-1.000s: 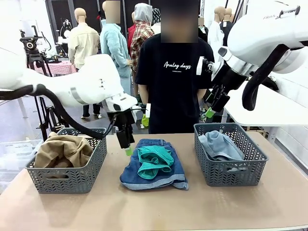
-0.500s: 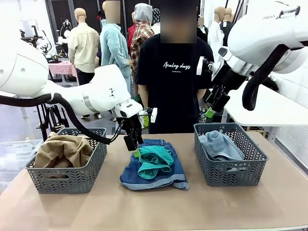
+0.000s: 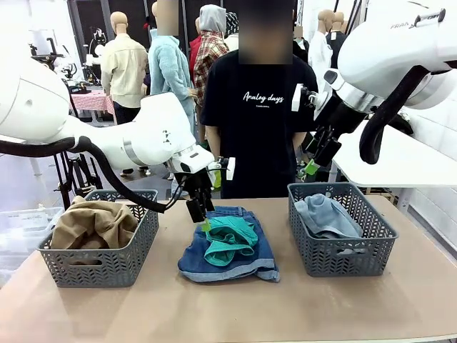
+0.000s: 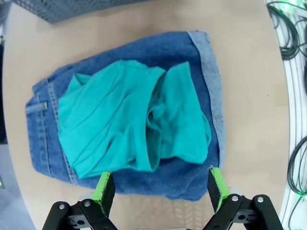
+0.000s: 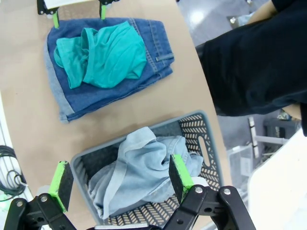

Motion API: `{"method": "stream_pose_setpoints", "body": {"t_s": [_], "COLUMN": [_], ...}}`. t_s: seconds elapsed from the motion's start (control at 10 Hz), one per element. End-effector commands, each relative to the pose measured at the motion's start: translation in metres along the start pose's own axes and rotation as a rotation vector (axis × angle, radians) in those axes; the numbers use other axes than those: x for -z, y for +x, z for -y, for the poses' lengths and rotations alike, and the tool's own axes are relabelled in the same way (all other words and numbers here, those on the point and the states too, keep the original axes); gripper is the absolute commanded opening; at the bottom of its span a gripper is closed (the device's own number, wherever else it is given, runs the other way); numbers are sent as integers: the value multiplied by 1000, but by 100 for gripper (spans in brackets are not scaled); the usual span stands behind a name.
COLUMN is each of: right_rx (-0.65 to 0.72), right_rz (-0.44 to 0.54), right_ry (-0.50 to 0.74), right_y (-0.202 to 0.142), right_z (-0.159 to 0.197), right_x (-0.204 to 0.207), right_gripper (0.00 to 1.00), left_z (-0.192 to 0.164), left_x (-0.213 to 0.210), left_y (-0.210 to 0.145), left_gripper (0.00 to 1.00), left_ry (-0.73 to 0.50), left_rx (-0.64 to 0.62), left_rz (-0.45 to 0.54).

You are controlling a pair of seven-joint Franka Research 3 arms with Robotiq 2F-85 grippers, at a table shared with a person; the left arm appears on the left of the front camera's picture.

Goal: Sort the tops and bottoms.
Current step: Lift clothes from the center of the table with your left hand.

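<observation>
Take the pile in the middle of the table [image 3: 321, 307] as the centre of a dial, with twelve o'clock pointing at the person [image 3: 257, 121] on the far side.

At nine o'clock stands the left basket [image 3: 100, 268]. The tan top [image 3: 93, 223] lies heaped in it, so that garment looks sorted.

The left gripper [image 3: 203, 223] hangs just over the pile's eleven o'clock edge, its jaws spread wide and empty. In its wrist view the two green pads straddle the near rim of the clothes with nothing gripped between them.

At the centre the teal top [image 4: 129, 120] lies crumpled on the dark blue shorts [image 4: 163, 50], touching them and covering most of their middle.

Toward two o'clock, well above the table, the right gripper [image 3: 311, 166] hovers, also fully released and holding nothing. At three o'clock the right basket [image 5: 194, 129] holds the pale denim piece [image 5: 139, 167].

About half the sort looks done, and the step in hand appears to be picking up the teal top. The next move calls for the left gripper to come down on a raised fold of the teal cloth. It should pinch that layer alone, lift it clear of the denim and carry it to nine o'clock. A pinch that goes too deep would likely drag the shorts along. The shorts then probably belong at three o'clock.
</observation>
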State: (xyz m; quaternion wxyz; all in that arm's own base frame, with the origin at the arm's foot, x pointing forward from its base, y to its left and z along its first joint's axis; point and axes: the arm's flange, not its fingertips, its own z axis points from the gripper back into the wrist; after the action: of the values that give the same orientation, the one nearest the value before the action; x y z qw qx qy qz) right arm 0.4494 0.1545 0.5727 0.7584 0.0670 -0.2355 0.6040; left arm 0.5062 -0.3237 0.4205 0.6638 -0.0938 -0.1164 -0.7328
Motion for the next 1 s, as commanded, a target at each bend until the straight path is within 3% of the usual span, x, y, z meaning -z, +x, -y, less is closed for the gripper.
{"method": "stream_pose_setpoints", "body": {"t_s": [0.0,0.4,0.6,0.9], "right_rx": [9,9,9,9], "right_rz": [1,1,1,1], "right_ry": [7,7,7,7], "right_y": [-1,-1,-1,-1], "right_z": [-1,-1,-1,-1], "right_x": [2,2,2,2], "right_gripper": [100,100,100,100], "left_z": [12,5,-4,-6], "left_x": [30,63,75,81], "left_y": [19,30,17,12], "left_gripper": [100,100,100,100], "left_ry": [58,14,53,78], "left_rx": [100,116,115,130], "left_rz": [-9,-24,-69,-53]}}
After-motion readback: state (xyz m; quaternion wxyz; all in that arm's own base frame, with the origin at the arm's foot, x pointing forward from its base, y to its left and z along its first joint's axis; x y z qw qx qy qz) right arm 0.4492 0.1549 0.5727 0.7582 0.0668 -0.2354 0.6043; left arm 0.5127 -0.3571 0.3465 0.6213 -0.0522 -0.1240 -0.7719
